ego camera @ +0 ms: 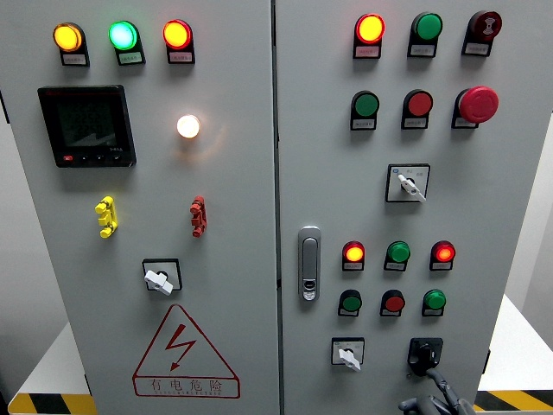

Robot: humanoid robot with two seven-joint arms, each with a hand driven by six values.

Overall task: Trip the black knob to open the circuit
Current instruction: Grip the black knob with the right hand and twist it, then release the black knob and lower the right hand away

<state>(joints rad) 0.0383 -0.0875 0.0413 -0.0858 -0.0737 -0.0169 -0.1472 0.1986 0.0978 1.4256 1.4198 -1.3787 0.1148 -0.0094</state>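
The black knob sits at the lower right of the right-hand grey cabinet door, on a black square plate. My right hand comes up from the bottom edge just under the knob; its dark fingers are curled and reach up toward the knob's lower edge, and I cannot tell whether they touch it. The left hand is out of view.
A white selector switch sits left of the black knob. Above are rows of red and green lamps, a door handle, another white selector and a red mushroom button. The left door carries a meter and a warning triangle.
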